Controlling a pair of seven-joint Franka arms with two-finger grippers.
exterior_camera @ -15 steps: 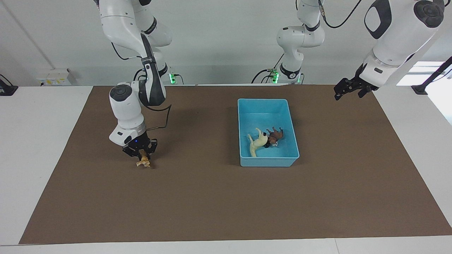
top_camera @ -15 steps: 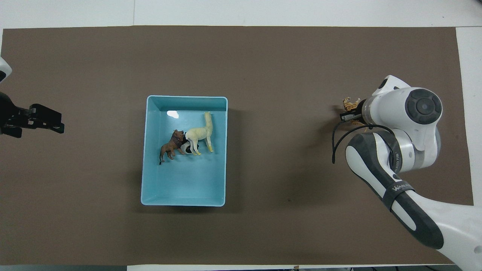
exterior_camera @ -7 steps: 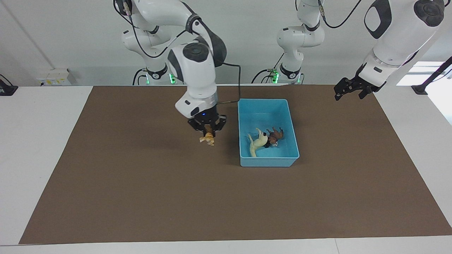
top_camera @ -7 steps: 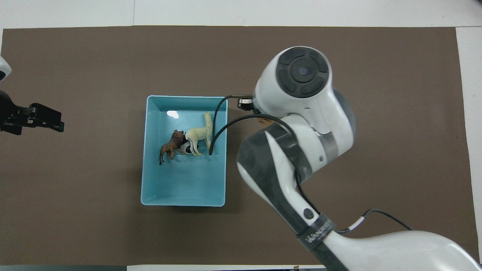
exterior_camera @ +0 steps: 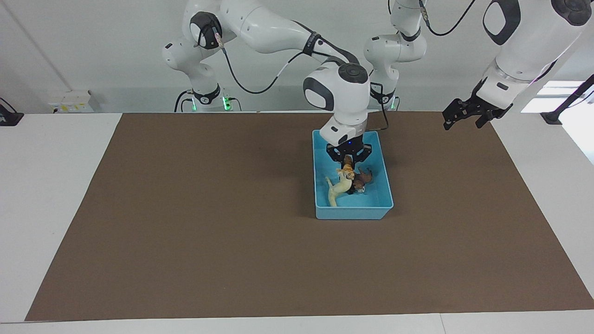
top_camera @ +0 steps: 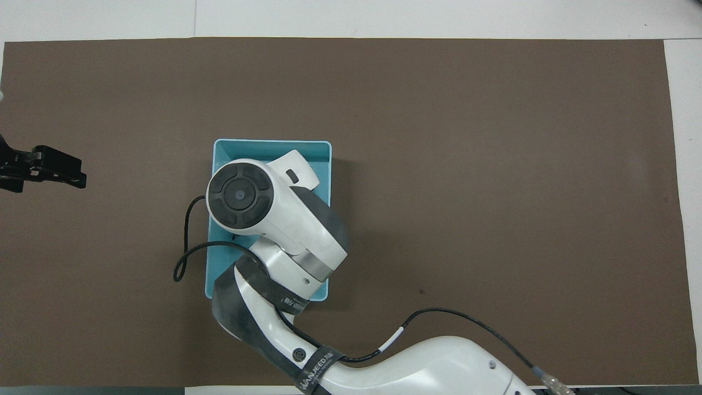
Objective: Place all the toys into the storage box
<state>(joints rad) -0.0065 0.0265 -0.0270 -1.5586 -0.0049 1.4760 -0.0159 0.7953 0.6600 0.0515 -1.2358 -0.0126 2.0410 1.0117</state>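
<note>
The light blue storage box [exterior_camera: 352, 212] stands on the brown mat. In it lie the pale cream long-legged figurine [exterior_camera: 336, 191] and the brown lion [exterior_camera: 364, 178], with the black-and-white panda [exterior_camera: 358, 189] mostly hidden between them. My right gripper [exterior_camera: 348, 166] hangs over the middle of the box, shut on the orange tiger [exterior_camera: 345, 174], just above the other toys. In the overhead view the right arm covers the box [top_camera: 263, 144] and hides all the toys. My left gripper [exterior_camera: 464, 116] waits in the air over the mat's edge at the left arm's end, also in the overhead view [top_camera: 55, 167].
The brown mat [exterior_camera: 232, 232] covers most of the white table. A black cable [top_camera: 189, 258] loops off the right arm's wrist beside the box.
My right gripper has carried the tiger from the right arm's end of the mat, across it, to over the box. The left arm has barely moved.
</note>
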